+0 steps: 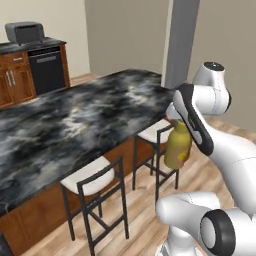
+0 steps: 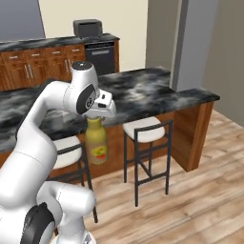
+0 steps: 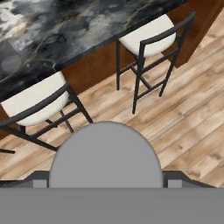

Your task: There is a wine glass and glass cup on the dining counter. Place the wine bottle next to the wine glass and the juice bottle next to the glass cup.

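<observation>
the juice bottle point(image 2: 97, 145) is off the counter and up in the air, hanging from the gripper point(image 2: 96, 117) over the wooden floor point(image 2: 190, 200), just out from the edge of the dining counter point(image 2: 143, 93) and in front of the two white-seated stools point(image 2: 145, 129). so this looks like the carry step for the juice — the bottle is lifted and on its way, not yet set down.

the gripper holds it by the top: the jaws stand wide, clamped either side of the broad grey cap point(image 3: 105, 153), which crowds the lower part of the hand view with a dark finger point(image 3: 38, 177) peeking out at its flank. the yellow body dangles upright below the hand, touching nothing else.

next, i'd judge, it needs to swing the bottle in over the marbled top and lower it beside the glass cup. i can't pick out the cup or the wine glass from here — a faint round mark on the stone in the hand view might be one, but i wouldn't swear to it — so finding the right spot comes first.
</observation>
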